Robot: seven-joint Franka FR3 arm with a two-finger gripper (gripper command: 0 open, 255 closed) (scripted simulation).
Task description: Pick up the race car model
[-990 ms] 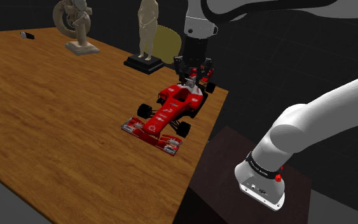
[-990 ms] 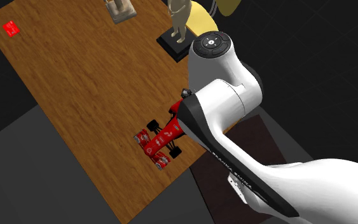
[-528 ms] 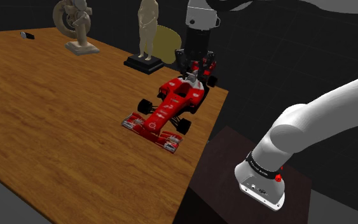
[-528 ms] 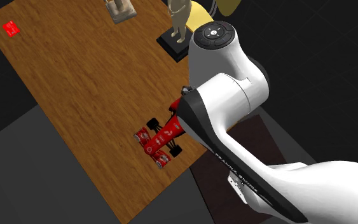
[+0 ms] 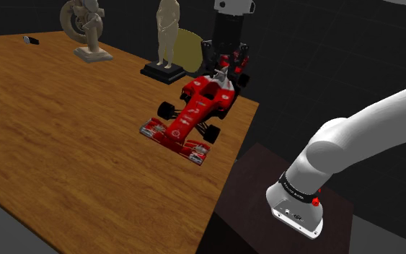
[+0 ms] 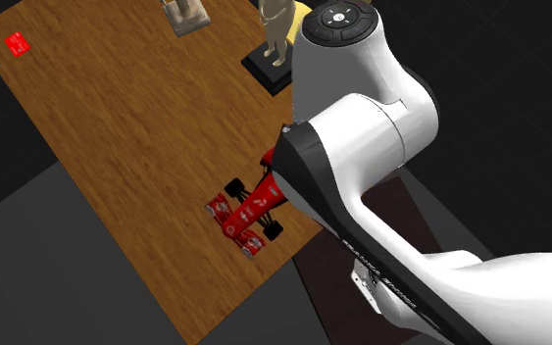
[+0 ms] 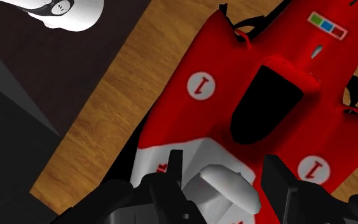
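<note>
Evidently the grasp is made: the gripper [image 5: 225, 66] clamps the rear of the red race car model [image 5: 192, 117], which tilts nose-down beneath it, close over the desk [image 5: 64, 144], leaving only a clearer lift.

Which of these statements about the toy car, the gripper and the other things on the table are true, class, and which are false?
1. The gripper is shut on the rear of the car. True.
2. The car is blue. False: it is red, with white at the rear.
3. The car bears the number 1 in white circles. True.
4. The tan statue lies flat on its side. False: it stands upright on a dark base.
5. The car is at the middle of the table. False: it is near the table's edge, by the stand.
</note>
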